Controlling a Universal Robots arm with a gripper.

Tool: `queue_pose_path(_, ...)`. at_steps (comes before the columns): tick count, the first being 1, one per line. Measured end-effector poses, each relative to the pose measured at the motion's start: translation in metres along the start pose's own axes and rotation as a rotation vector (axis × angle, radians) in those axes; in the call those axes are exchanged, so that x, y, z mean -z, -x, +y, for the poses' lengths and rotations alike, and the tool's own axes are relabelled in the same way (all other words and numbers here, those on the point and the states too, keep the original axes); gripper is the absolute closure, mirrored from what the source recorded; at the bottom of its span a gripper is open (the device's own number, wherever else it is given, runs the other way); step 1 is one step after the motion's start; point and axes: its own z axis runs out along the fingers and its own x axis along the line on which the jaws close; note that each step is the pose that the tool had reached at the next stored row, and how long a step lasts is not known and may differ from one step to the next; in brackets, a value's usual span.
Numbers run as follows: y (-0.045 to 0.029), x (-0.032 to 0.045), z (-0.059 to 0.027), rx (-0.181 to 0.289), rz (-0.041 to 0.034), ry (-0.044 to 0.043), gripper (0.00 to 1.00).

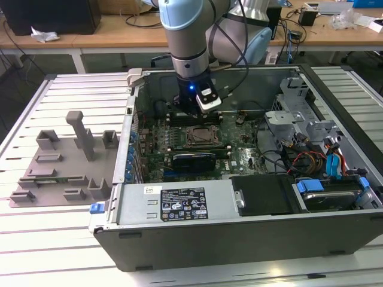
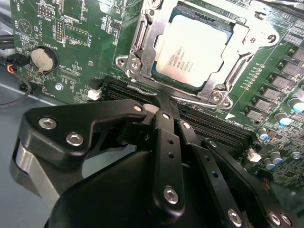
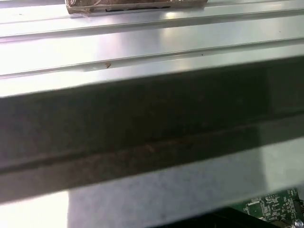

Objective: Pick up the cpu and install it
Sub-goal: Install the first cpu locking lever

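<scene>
The cpu, a flat square chip with a silvery top, lies inside the metal-framed socket of the green motherboard. My gripper hovers just beside the socket over the memory slots, its black fingers drawn together with nothing between them. In the exterior view the gripper hangs inside the open computer case, just behind the socket.
A grey moulded tray lies on the slatted table at the exterior view's left. Inside the case are the power supply, a drive cage and cables. A coin battery sits on the board. The case wall is close by.
</scene>
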Motion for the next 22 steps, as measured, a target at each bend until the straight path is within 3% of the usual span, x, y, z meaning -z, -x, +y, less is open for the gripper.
queue_pose_path(9, -0.0003, -0.0046, -0.0032, 0.0, -0.002, 0.0005, 0.89)
queue_pose_path(11, -0.0002, -0.0048, -0.0031, -0.001, -0.0011, 0.0074, 0.89)
queue_pose_path(16, 0.0005, -0.0001, -0.0025, -0.001, -0.0012, 0.006, 0.89)
queue_pose_path(19, 0.0012, 0.0044, -0.0019, 0.001, -0.003, -0.0033, 0.89)
queue_pose_path(22, 0.0022, 0.0094, -0.0011, 0.006, -0.0084, -0.0338, 0.89)
